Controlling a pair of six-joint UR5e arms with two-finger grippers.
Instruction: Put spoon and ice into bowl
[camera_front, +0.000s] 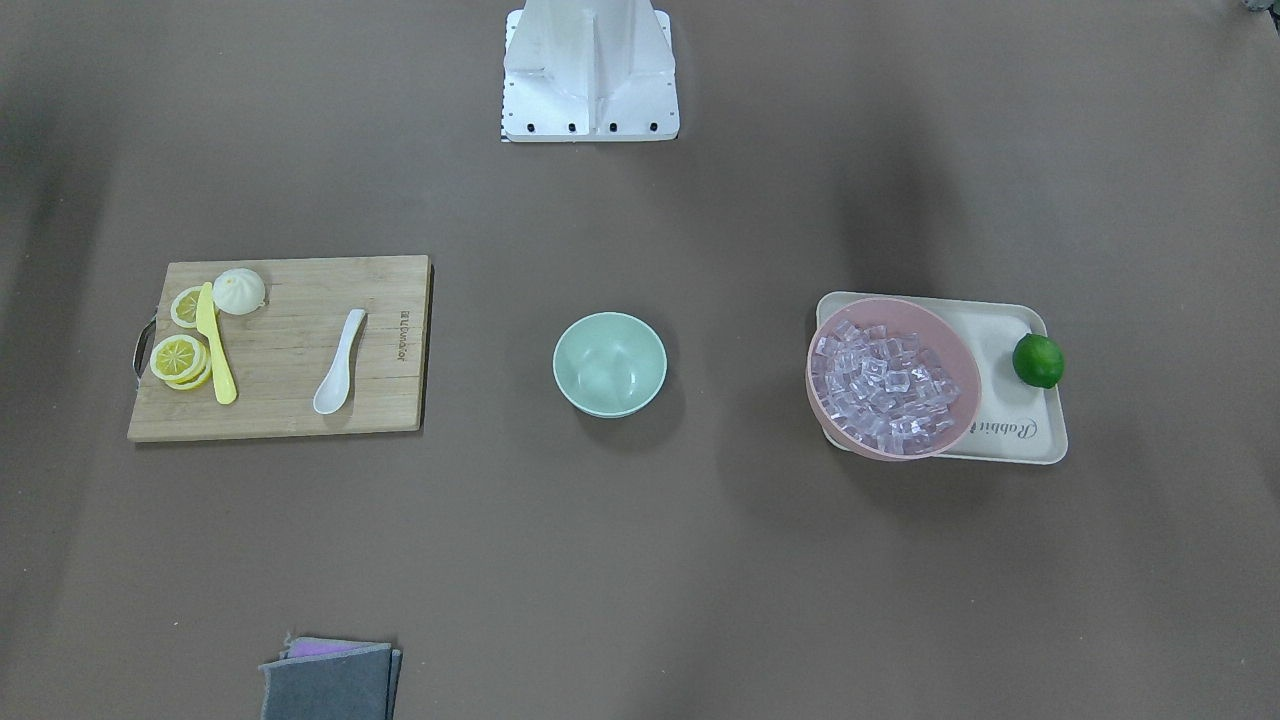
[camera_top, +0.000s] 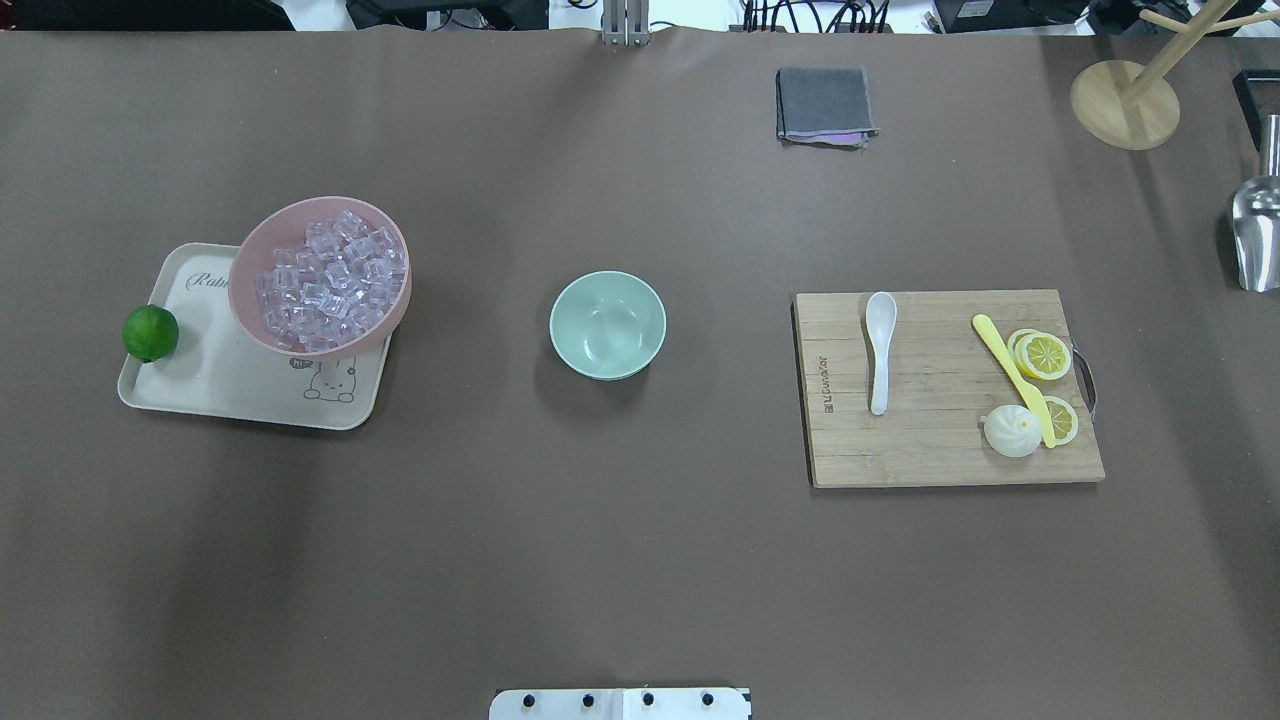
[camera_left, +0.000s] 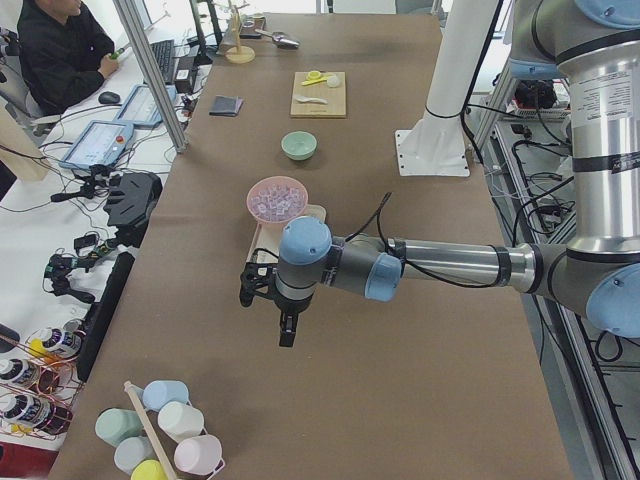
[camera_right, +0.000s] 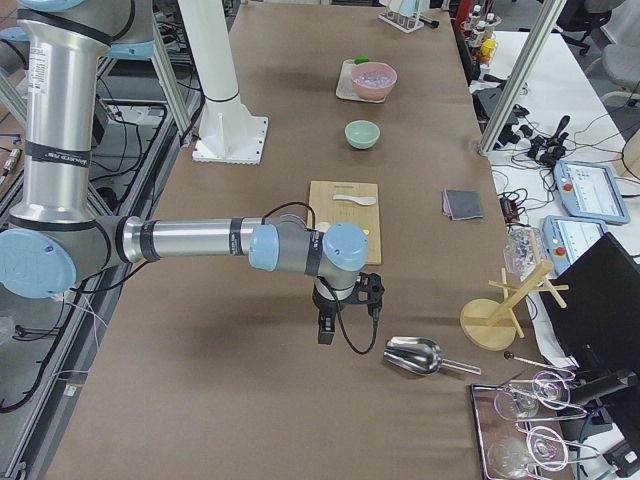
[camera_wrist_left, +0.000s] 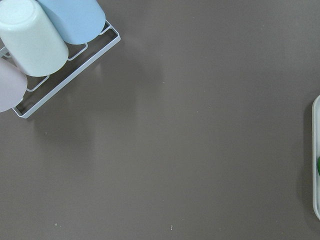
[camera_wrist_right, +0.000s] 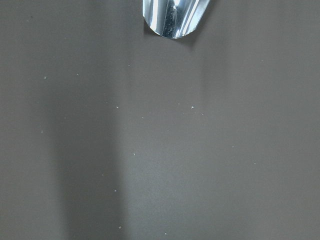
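The white spoon (camera_top: 880, 345) lies on a wooden cutting board (camera_top: 940, 440) at the overhead view's right. The empty mint-green bowl (camera_top: 607, 325) stands at the table's middle. The clear ice cubes (camera_top: 330, 280) fill a pink bowl (camera_top: 236, 290) on a cream tray (camera_top: 230, 385) at the left. My left gripper (camera_left: 285, 335) shows only in the exterior left view, over bare table short of the tray. My right gripper (camera_right: 325, 335) shows only in the exterior right view, short of the board near a metal scoop (camera_right: 415, 355). I cannot tell whether either is open.
A lime (camera_top: 150, 333) sits on the tray. A yellow knife (camera_top: 1010, 375), lemon slices (camera_top: 1045, 355) and a bun (camera_top: 1012, 432) share the board. A grey cloth (camera_top: 822, 103) lies at the far edge. A rack of cups (camera_wrist_left: 35, 40) is near the left gripper.
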